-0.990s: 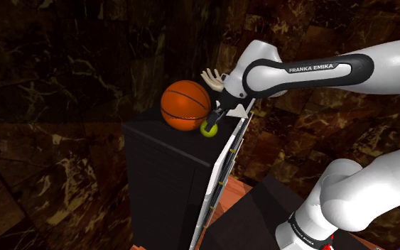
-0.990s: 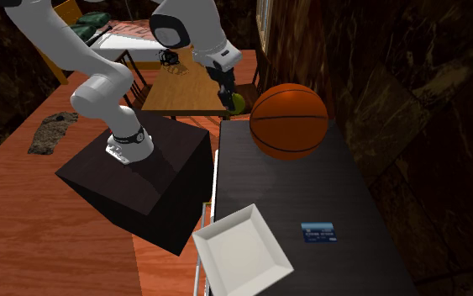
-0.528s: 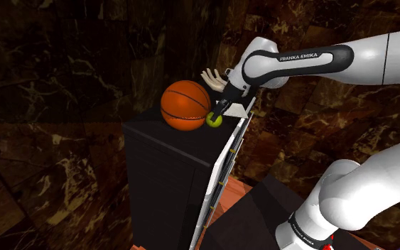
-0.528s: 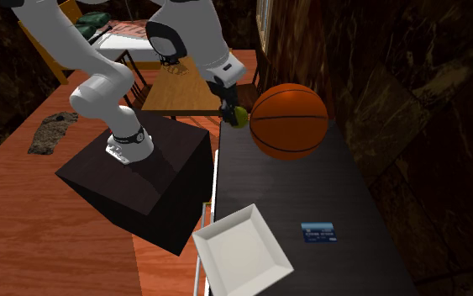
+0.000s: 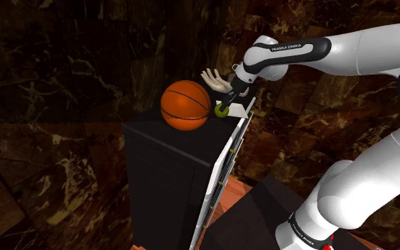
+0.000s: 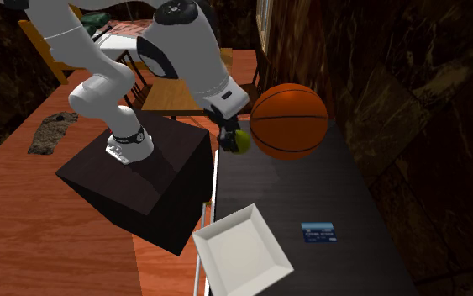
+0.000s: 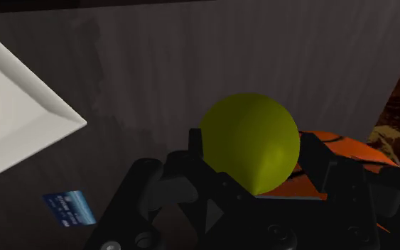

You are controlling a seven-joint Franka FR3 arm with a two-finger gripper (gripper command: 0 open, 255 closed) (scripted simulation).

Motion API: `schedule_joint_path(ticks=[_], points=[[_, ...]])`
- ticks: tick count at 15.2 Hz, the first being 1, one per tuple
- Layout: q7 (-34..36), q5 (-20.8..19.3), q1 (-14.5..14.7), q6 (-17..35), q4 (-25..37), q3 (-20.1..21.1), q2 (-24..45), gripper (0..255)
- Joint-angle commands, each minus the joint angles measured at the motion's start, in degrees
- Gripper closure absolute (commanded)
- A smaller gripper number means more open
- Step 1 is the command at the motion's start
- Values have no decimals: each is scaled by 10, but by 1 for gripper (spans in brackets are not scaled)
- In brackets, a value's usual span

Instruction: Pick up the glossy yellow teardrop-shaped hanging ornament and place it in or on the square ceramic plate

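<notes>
My black gripper [image 7: 251, 167] is shut on the glossy yellow teardrop ornament [image 7: 249, 140], which hangs above the dark tabletop. The same ornament [image 6: 239, 141] sits in the gripper [image 6: 233, 140] just left of the basketball in the second exterior view. From the shoulder camera, the ornament [image 5: 222, 111] hangs right of the ball, under the gripper [image 5: 224, 108]. The square white plate [image 6: 241, 251] lies at the table's near left edge in the second exterior view, well apart from the gripper. In the wrist view the plate [image 7: 13, 121] lies at the left edge, on the table.
An orange basketball [image 6: 289, 120] rests on the dark table [image 6: 327, 193] right beside the gripper. A small blue card [image 6: 318, 233] lies right of the plate. The robot's dark stand [image 6: 142, 181] sits on the wooden floor beside the table. A pale hand-shaped object [image 5: 212, 79] lies behind the ball.
The gripper has carried the ornament up off the table's end and along the table toward the plate, passing beside the basketball.
</notes>
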Motion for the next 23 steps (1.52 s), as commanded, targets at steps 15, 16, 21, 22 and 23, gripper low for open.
schedule_joint_path(ticks=[15,16,21,22,23], points=[[-207,109,-98,-129,332,-101,279,255],[-216,117,-109,-142,361,-102,300,255],[-242,143,-146,-169,443,-102,369,255],[-244,144,-145,-162,437,-102,370,255],[-247,145,-145,-156,431,-101,371,255]])
